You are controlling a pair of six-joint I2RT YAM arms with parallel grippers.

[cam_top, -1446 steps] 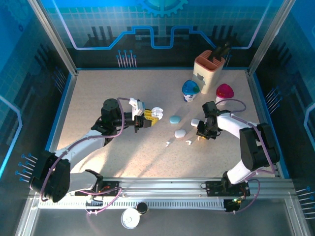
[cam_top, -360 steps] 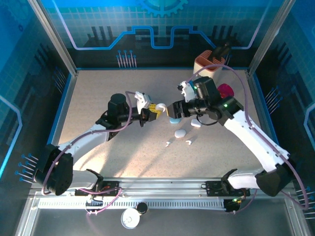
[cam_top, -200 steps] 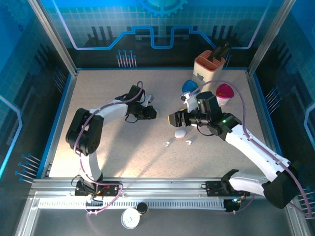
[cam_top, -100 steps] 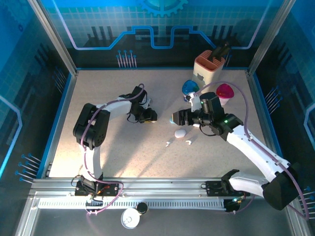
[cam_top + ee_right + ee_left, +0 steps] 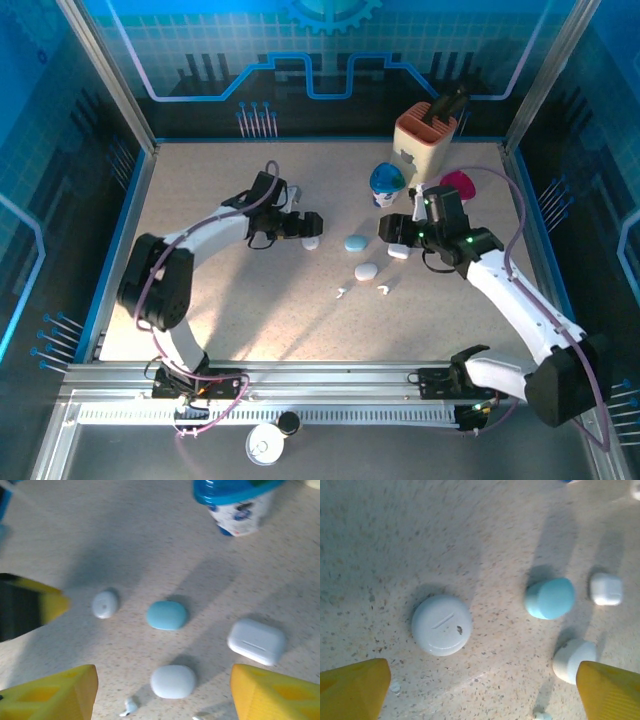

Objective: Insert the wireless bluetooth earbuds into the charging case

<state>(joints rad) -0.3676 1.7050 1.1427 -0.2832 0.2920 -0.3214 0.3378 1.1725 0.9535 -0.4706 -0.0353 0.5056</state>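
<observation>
White plastic pieces sit in the middle of the speckled bench (image 5: 200,300). A round white case (image 5: 311,242) lies flat and closed just beside the left gripper (image 5: 297,224). In the left wrist view that gripper's yellow fingertips (image 5: 352,690) stand at the two lower corners, spread wide with nothing pinched. The round white case rests on the bench between them, nearer the left one and touching neither.

To the right of it lie a pale blue case (image 5: 356,242) and, further right, a white boxy case (image 5: 398,250). A white pebble case (image 5: 366,271) sits nearer the arms. All of them look closed.

The first earbud (image 5: 341,292) and the second earbud (image 5: 382,290) lie loose on the bench, just on the near side of the white pebble case. One is off to each side of it, and neither is in any case.

The right gripper (image 5: 393,231) hangs above the white boxy case. Its yellow fingers (image 5: 50,695) are parted and hold nothing. Its wrist camera looks down on the white pebble case and the pale blue case.

Further back stand a blue-lidded cup (image 5: 387,183) and a pink-topped cup (image 5: 458,184), the latter partly hidden by the right arm. A beige holder (image 5: 425,135) stands near the far edge.
</observation>
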